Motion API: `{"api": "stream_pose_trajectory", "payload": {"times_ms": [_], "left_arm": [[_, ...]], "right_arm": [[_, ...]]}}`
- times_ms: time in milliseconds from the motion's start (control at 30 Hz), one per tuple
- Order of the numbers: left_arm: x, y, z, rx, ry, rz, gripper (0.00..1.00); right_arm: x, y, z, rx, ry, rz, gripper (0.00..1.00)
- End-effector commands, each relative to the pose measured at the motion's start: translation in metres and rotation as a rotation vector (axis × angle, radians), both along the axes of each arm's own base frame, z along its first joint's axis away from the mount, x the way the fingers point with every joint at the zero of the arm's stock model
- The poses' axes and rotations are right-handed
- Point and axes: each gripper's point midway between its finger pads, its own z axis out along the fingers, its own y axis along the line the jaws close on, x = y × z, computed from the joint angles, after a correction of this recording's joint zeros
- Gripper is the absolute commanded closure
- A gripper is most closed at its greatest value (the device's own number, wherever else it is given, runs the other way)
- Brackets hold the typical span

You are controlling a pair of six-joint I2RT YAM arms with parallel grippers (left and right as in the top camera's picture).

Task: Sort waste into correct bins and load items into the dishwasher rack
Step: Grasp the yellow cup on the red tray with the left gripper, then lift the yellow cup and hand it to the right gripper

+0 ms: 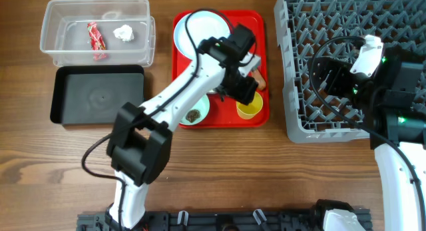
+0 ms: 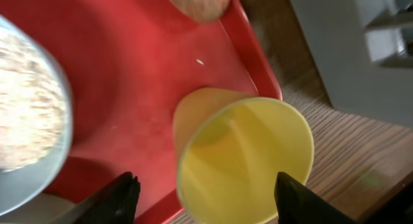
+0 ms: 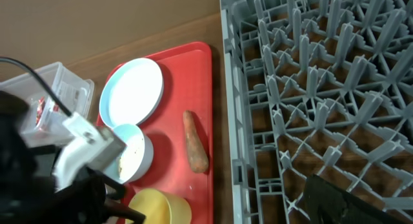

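**Left pincer straddles the yellow cup; right pincer hangs wide over the rack**

Far to the left of your left pincer, the clear tub holds the red wrapper and the tissue, with the black tray just beside it. Only your left wrist view shows the grip: the fingers stand spread either side of the cup, nothing pinched. That view also gives you rice in the bowl left of the pincer; overhead, the arm covers most of that bowl. Beyond the cup the carrot lies on the red tray, plainest from the right wrist. Your right pincer is spread and empty above the rack pegs
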Motion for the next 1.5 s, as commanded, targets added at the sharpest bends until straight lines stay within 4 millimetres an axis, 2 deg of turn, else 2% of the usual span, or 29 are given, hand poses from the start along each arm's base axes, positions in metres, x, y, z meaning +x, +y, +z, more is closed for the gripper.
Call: {"api": "stream_pose_trajectory", "payload": {"times_ms": [0, 100, 233, 500, 633, 733, 833, 933, 1033, 1167, 1300, 1400, 1467], "left_arm": [[-0.006, -0.001, -0.013, 0.017, 0.034, -0.017, 0.33], [-0.006, -0.001, -0.019, 0.025, 0.043, -0.017, 0.39], [-0.007, -0.002, -0.022, 0.027, 0.046, -0.018, 0.58], [-0.007, -0.002, -0.039, 0.048, 0.073, -0.018, 0.73], [-0.007, -0.001, -0.043, 0.053, 0.08, -0.013, 0.96], [0.0, 0.001, -0.04, 0.042, 0.081, 0.041, 0.96], [0.009, 0.009, -0.028, 0.026, 0.089, 0.111, 0.96], [0.016, 0.015, -0.002, -0.072, 0.112, 0.147, 0.96], [0.025, 0.021, 0.037, -0.238, 0.139, 0.179, 0.96], [0.039, 0.033, 0.097, -0.526, 0.184, 0.196, 0.96], [0.05, 0.047, 0.145, -0.81, 0.23, 0.154, 0.96], [0.047, 0.056, 0.171, -0.968, 0.25, 0.085, 0.96], [0.044, 0.057, 0.181, -1.029, 0.261, 0.052, 0.96]], "right_arm": [[0.003, -0.003, 0.006, -0.004, -0.011, -0.014, 0.0], [0.002, -0.003, 0.005, -0.004, -0.006, -0.014, 0.0], [0.002, -0.003, 0.005, -0.003, -0.004, -0.014, 0.0], [0.002, -0.003, 0.005, -0.001, -0.003, -0.015, 0.0], [0.002, -0.003, 0.004, -0.001, 0.0, -0.015, 0.0], [0.001, -0.003, 0.004, -0.001, 0.002, -0.015, 0.0], [0.002, -0.002, 0.005, 0.003, -0.002, -0.009, 0.0], [0.002, 0.003, 0.008, 0.021, -0.013, 0.015, 0.0], [0.003, 0.014, 0.015, 0.056, -0.044, 0.073, 0.0], [0.001, 0.046, 0.039, 0.107, -0.167, 0.292, 0.0], [-0.006, 0.076, 0.06, 0.16, -0.295, 0.534, 0.0], [-0.008, 0.09, 0.065, 0.2, -0.356, 0.668, 0.0], [-0.008, 0.1, 0.067, 0.24, -0.389, 0.756, 0.0]]}}
